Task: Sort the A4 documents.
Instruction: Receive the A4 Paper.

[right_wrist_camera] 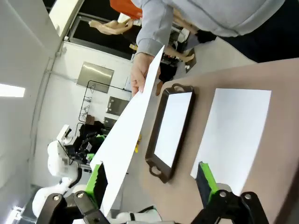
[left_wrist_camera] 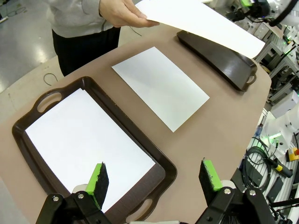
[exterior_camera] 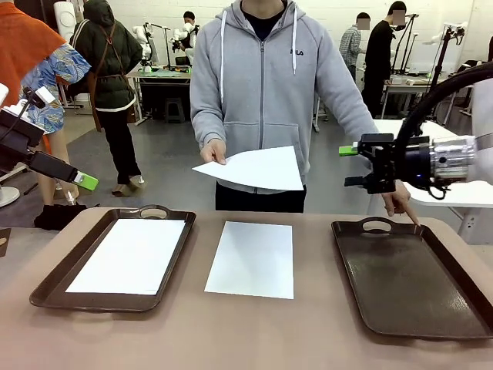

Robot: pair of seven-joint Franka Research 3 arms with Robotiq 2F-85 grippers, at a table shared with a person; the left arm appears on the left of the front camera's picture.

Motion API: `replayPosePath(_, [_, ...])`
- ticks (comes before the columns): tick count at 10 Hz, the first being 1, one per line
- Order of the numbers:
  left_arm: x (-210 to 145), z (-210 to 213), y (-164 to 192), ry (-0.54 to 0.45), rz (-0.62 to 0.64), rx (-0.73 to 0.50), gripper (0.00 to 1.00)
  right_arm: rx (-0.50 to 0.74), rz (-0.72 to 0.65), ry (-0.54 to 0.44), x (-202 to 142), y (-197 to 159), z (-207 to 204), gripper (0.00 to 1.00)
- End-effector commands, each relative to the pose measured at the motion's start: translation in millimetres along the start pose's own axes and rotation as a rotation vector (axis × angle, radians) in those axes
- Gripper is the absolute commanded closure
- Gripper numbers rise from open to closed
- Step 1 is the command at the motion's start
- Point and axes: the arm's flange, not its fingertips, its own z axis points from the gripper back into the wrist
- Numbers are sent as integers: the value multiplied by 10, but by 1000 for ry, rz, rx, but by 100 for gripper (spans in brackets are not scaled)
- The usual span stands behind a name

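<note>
Three A4 documents are here. One white sheet (exterior_camera: 127, 256) lies flat inside the left tray (exterior_camera: 100, 302), near the left edge of the table (exterior_camera: 231, 331). A second sheet (exterior_camera: 251, 259) lies bare on the middle of the table, between the two trays and touching neither. The third sheet (exterior_camera: 258, 169) is up in the air over the far edge, pinched at one corner by the person's hand (exterior_camera: 214, 150). It points toward the right gripper (exterior_camera: 350, 166), so I think the person is holding it out for the robot to take. The right gripper hangs above the far right corner with its fingers wide apart and nothing between them. The sheet is near it but not touching. The person's other hand (exterior_camera: 399, 202) puts one finger on the far rim of the right tray (exterior_camera: 408, 285), which has no paper in it. Maybe that shows where the sheet should go. The left gripper (left_wrist_camera: 155, 177) floats above the near end of the left tray, fingers apart, holding nothing. All the sheets look blank. The grey hoodie (exterior_camera: 262, 92) has a tiny word on the chest; it looks like "FILA", but I can't be sure.
</note>
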Motion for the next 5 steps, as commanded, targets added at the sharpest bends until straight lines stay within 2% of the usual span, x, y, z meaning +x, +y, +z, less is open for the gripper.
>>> replayPosePath(1, [1,-2,4,-4,-1,-3,0,-2,-26,-1,134,-14,-138,0])
replayPosePath(5, [1,-2,4,-4,-1,-3,0,48,-109,56,204,-21,-396,0])
